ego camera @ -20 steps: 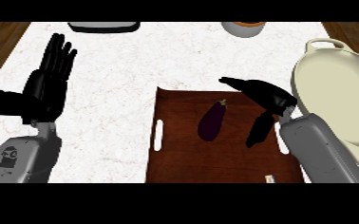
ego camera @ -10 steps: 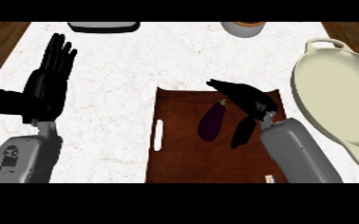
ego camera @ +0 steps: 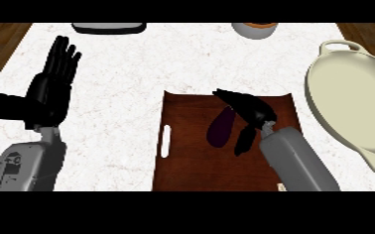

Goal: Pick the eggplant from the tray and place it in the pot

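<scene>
One eggplant (ego camera: 220, 129) lies on the brown tray (ego camera: 190, 168) at lower centre of the frame. Just to its right the right hand (ego camera: 249, 113) hovers with fingers spread wide, holding nothing. This looks like the reach-to-grasp step: next the fingers must curl round the eggplant, then lift and carry it right to the cream pot (ego camera: 344, 104) at the frame's right edge. The left hand (ego camera: 51, 87) rests open at the left.

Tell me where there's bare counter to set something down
Widest bare stretch: the counter between the resting left hand, the tray and the far-edge dishes. Crowded: the tray's right half, where the right hand hangs over the eggplant, beside the pot.
</scene>
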